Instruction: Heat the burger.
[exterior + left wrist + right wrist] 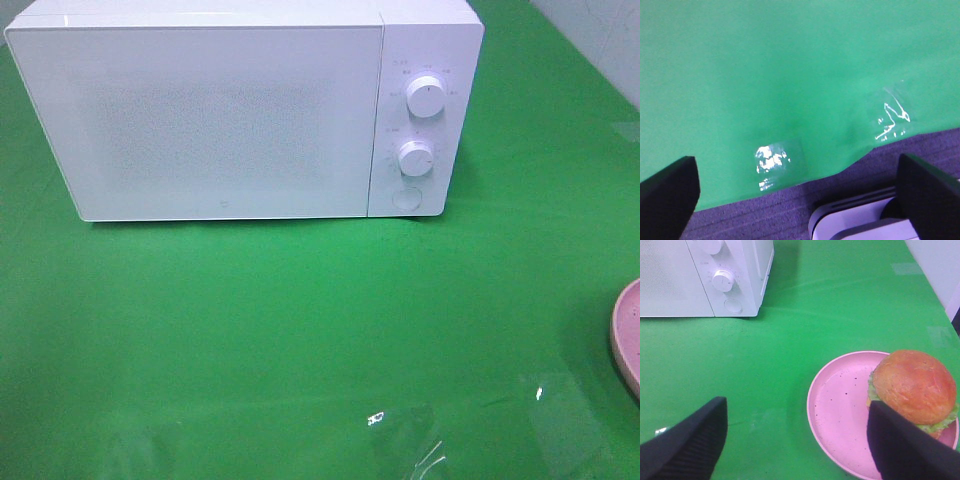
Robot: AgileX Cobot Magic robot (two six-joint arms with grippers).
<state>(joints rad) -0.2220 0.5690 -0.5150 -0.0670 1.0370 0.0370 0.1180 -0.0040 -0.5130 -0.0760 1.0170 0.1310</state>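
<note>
The burger (912,385) has a glossy tan-brown bun with green lettuce showing under it. It sits on one side of a speckled pink plate (840,410). My right gripper (797,447) hangs open over the green cloth just short of the plate, with one dark finger (910,450) close to the burger and nothing between the jaws. In the exterior high view only the plate's rim (628,340) shows at the right edge; the burger and both arms are outside that view. The white microwave (230,120) stands at the back with its door shut. My left gripper (800,200) is open and empty above the table's front edge.
The microwave's panel carries two knobs (426,96) and a round button (405,197). Shiny clear tape patches (772,162) hold the green cloth (300,330) near the front edge. Beyond that edge lie grey-purple carpet (765,215) and a white base (860,220). A pale wall (937,265) borders the right.
</note>
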